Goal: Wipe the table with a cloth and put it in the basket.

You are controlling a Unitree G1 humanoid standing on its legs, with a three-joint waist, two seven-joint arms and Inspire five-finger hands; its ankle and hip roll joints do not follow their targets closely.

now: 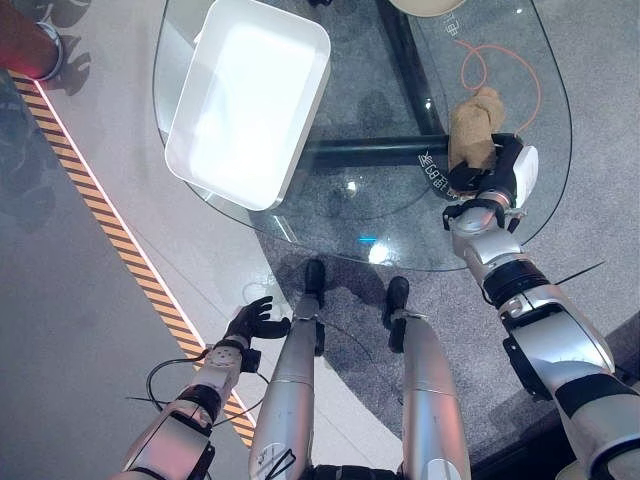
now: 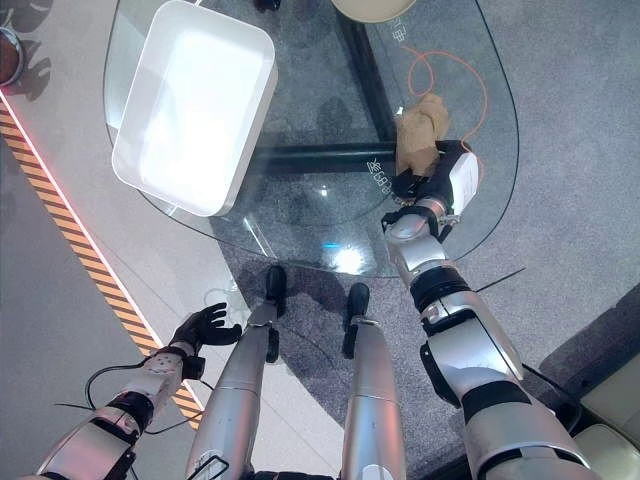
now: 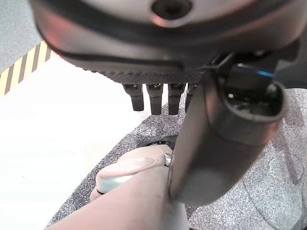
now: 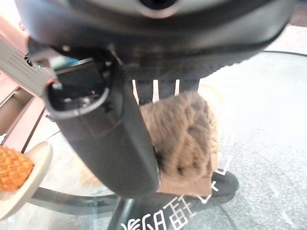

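One crumpled brown cloth (image 1: 474,125) is lying on the oval glass table (image 1: 520,210) beside one white rectangular plastic basket (image 1: 250,100), the right hand (image 1: 497,172) is closing on it, its fingertips partly hidden, and the left hand (image 1: 252,322) is hanging relaxed.

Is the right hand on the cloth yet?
Touching. The right wrist view shows the right hand with its fingers on the brown cloth, which lies on the glass table.

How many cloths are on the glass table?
1: a brown cloth lies on the glass table's right side, under the right hand; none other is seen.
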